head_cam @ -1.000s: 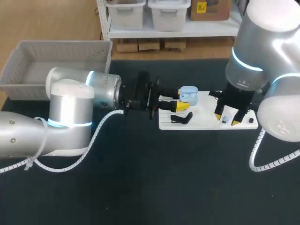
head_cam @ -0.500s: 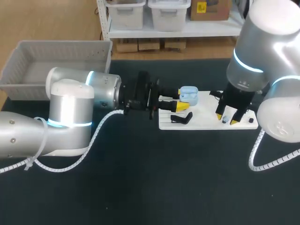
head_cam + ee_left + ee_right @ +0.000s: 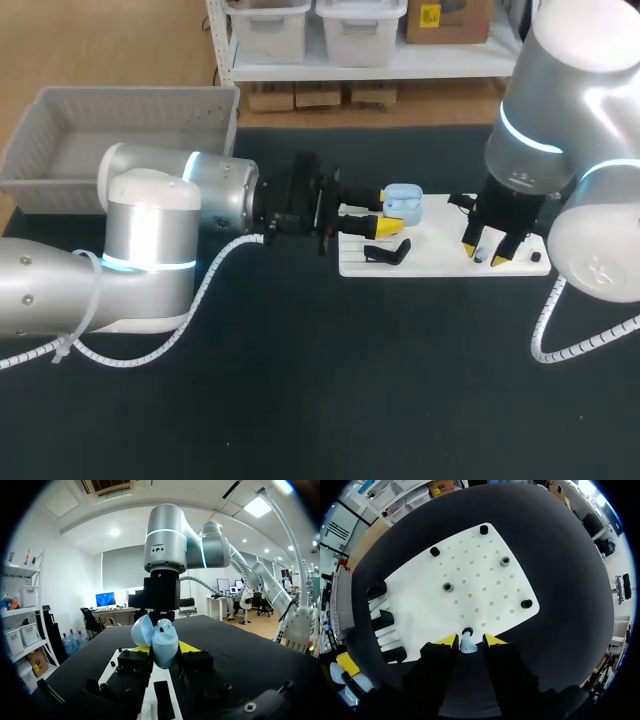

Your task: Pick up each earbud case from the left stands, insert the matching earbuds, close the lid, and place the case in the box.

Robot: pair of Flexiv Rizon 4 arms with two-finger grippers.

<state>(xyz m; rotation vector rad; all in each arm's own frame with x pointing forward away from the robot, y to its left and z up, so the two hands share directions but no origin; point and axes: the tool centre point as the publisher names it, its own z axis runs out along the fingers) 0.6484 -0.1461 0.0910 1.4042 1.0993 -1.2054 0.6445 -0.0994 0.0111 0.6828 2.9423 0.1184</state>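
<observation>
1. A grey mesh box (image 3: 120,125) stands at the far left corner of the dark surface (image 3: 330,380). The left arm hides part of its front wall.
2. The left claw (image 3: 162,650) is clamped on a light-blue earbud case (image 3: 161,639), whose lid is open, over the end of the white stand board (image 3: 430,255). The inside of the case cannot be made out.
3. The right claw (image 3: 470,640) is narrowly open and straddles a pale-blue earbud (image 3: 467,645) at the edge of the board.

Silver arms (image 3: 150,230), cyan rings (image 3: 525,135) — yellow-tipped black tools (image 3: 470,641)
</observation>
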